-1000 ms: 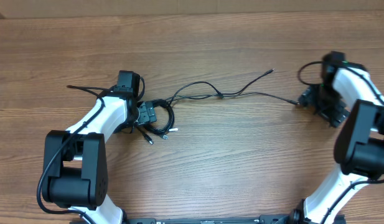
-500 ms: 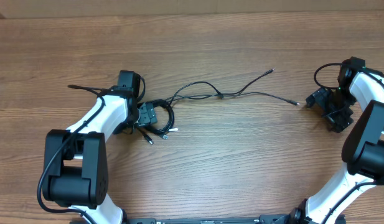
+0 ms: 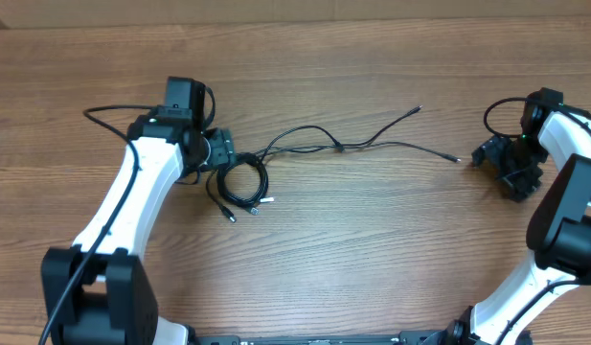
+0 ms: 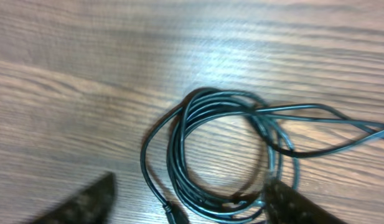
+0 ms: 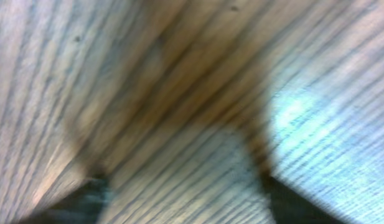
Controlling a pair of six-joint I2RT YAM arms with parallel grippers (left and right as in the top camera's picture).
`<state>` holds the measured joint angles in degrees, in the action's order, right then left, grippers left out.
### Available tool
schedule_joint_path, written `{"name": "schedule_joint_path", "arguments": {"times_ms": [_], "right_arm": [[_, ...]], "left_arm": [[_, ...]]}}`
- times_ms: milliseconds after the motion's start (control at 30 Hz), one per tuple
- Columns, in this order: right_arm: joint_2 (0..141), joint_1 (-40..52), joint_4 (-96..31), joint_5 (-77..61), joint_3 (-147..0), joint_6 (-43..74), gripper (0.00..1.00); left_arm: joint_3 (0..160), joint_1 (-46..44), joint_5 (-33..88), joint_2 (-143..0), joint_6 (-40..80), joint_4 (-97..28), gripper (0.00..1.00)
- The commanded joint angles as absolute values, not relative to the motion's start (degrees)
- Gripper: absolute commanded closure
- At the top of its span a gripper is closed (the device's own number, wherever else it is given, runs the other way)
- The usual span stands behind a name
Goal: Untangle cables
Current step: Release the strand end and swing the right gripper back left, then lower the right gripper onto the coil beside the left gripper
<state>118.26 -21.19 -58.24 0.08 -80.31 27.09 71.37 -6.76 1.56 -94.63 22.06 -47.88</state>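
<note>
Lying on the wooden counter (image 3: 372,249), the thin black cables (image 3: 338,147) sit left of centre and spread out to the right. At their left end they are wound into a small round coil (image 3: 262,178), and short ends with small plugs stick out below it. From the top of the coil two long strands run rightward, meeting in a crossing near the middle of the counter. One then climbs to a free tip (image 3: 419,109) toward the far edge, and the other trails to a free tip (image 3: 456,159) close to the right arm (image 3: 563,125). The left arm (image 3: 147,182) reaches in from the near left, with the left jaws just above and to the left of the coil. In the left wrist view the coil (image 4: 182,155) fills the space between the two fingertips (image 4: 86,202). These stand wide apart, so the left jaws are open and grip nothing. The right-hand fingertip overlaps the coil's lower edge, and whether it touches the cord I cannot tell. The right jaws sit at the far right of the counter, just beside the nearer strand tip but apart from it. The right wrist view is blurred, yet its dark fingertips (image 5: 304,205) are spread with only bare wood between them, so these jaws are open too.
</note>
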Motion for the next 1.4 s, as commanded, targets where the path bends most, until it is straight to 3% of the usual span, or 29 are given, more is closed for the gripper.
{"name": "schedule_joint_path", "arguments": {"times_ms": [0,33,133,300,433,767,800,867,900,1167,1367], "right_arm": [[123.11,-21.02,-59.55,-6.9,-77.49,19.27,0.96],[122.28,-21.02,-59.55,-8.45,-77.49,18.94,0.96],[118.87,-21.02,-60.29,-9.34,-77.49,18.92,0.96],[112.22,-19.18,-59.9,-18.55,-77.08,13.21,0.96],[110.67,-14.76,-59.46,-34.33,-76.77,2.04,0.96],[110.69,1.91,-56.6,-44.86,-76.23,-1.98,0.95],[110.69,3.33,-55.61,-46.15,-76.23,-1.98,0.92],[110.69,6.2,-52.58,-49.1,-76.23,-1.72,0.66],[110.69,7.46,-50.81,-50.43,-76.23,-1.41,0.61],[110.69,17.26,-39.4,-46.76,-76.23,13.87,0.59],[110.69,25.41,-36.45,-34.37,-76.23,21.45,0.59]], "left_arm": [[71.72,-7.2,2.96,-95.42,21.58,-48.51,0.59],[71.72,-7.2,2.96,-95.83,21.58,-48.69,0.7],[71.72,-7.2,2.85,-96.95,21.58,-49.08,0.83],[71.72,-7.2,2.79,-99.15,21.65,-48.97,0.85],[71.72,-7.2,4.58,-101.38,21.85,-47.62,0.96],[71.75,-7.07,6.79,-106.43,21.78,-44.84,0.93],[71.75,-7.03,6.26,-106.5,21.78,-44.75,0.91],[71.75,-7.01,4.58,-106.5,21.8,-44.51,0.87],[71.75,-7.01,3.73,-106.5,21.8,-44.23,0.85],[71.72,-7.03,-0.25,-106.52,21.8,-41.98,0.76],[71.72,-7.09,-0.64,-107.59,21.78,-42.28,0.75]]}}
